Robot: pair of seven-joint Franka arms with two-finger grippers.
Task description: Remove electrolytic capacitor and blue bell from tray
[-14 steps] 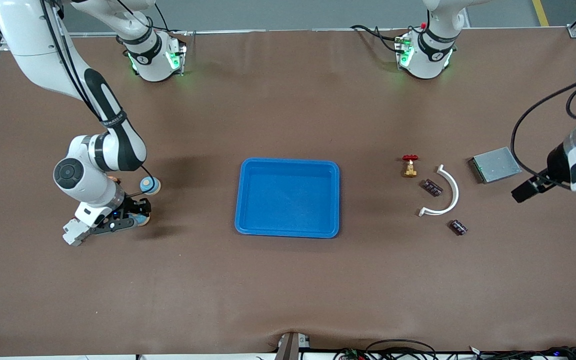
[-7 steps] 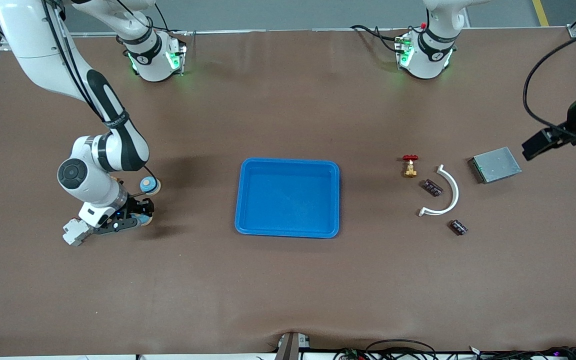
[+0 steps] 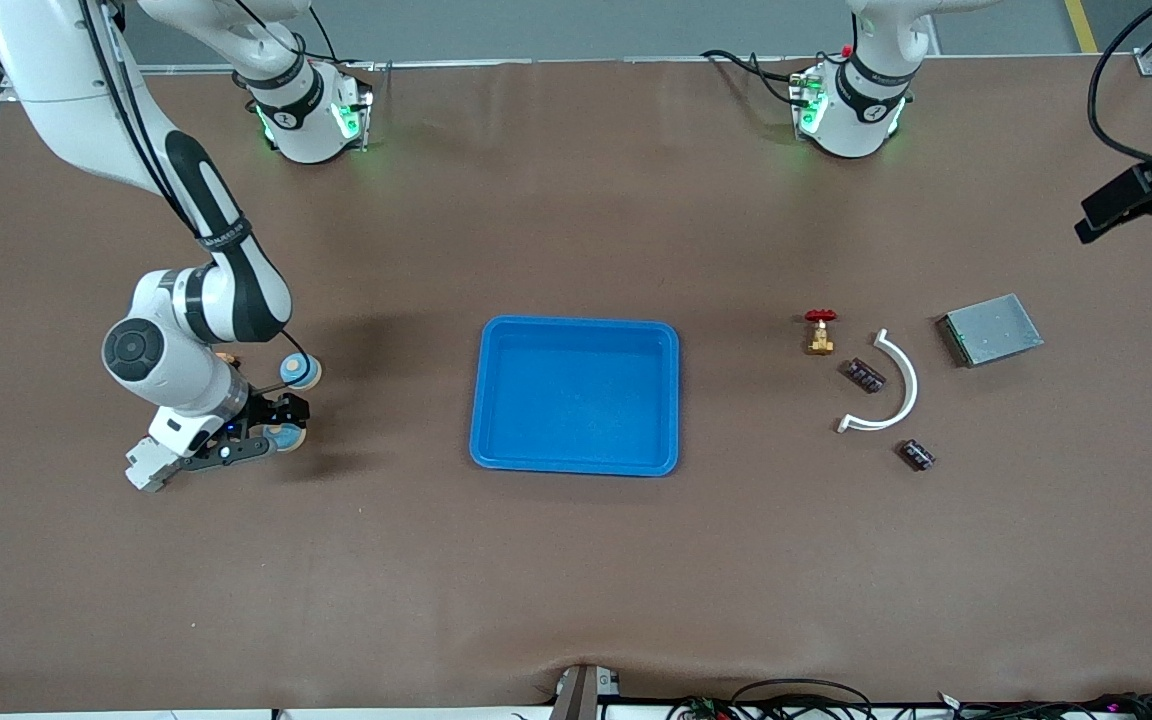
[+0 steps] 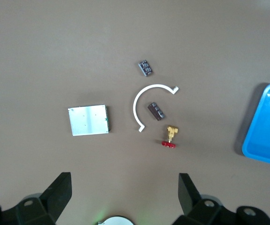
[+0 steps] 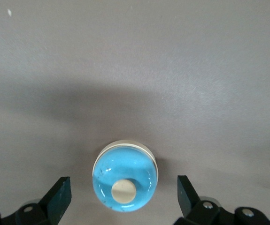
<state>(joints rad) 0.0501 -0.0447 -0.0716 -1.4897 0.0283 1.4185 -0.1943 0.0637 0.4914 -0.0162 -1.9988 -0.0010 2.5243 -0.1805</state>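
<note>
We see the blue tray (image 3: 576, 395) at the frame's centre holding nothing, so the removal looks done. The blue bell (image 5: 124, 183) sits on the table at centre-left between the right gripper's (image 3: 274, 432) spread fingers, released. Two dark capacitors (image 3: 864, 375) lie at centre-right, while the left gripper (image 4: 123, 197), fingers spread, is still rising at the upper right edge.

Looking like a robotics lab: two white arm bases (image 3: 308, 115) glowing green along the brown-matted table's (image 3: 576, 580) edge farthest from the front camera, cables (image 3: 796, 700) trailing at its nearest edge.
</note>
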